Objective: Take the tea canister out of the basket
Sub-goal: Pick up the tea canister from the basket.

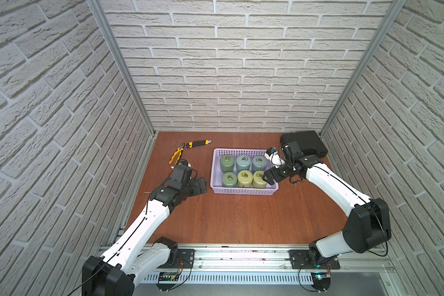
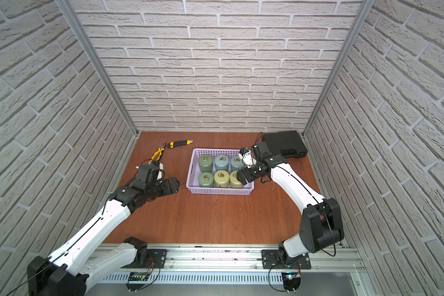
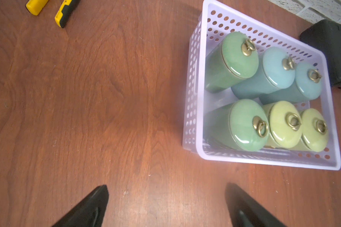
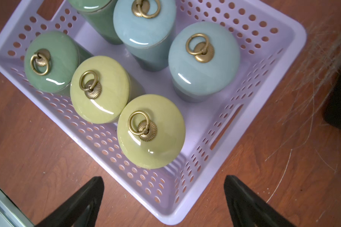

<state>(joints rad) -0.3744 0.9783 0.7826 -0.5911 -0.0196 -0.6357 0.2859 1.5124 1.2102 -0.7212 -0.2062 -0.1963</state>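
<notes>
The lavender basket [image 1: 241, 191] [image 2: 221, 191] stands near the table's middle and holds several upright lidded tea canisters with brass ring knobs, in green, blue and yellow-green. My right gripper [image 1: 269, 178] [image 2: 242, 176] hovers open above the basket's front right corner, right beside the yellow-green canister [image 1: 259, 179] [image 4: 151, 131]. In the right wrist view the gripper [image 4: 163, 177] has only the basket [image 4: 110, 145] corner between its fingers. My left gripper [image 1: 201, 185] [image 3: 165, 186] is open over bare wood just left of the basket [image 3: 264, 161], holding nothing.
Yellow-handled pliers [image 1: 177, 153] and a yellow-black utility knife [image 1: 198, 143] lie at the back left. A black hard case [image 1: 308, 143] sits in the back right corner behind my right arm. Brick-pattern walls close in three sides.
</notes>
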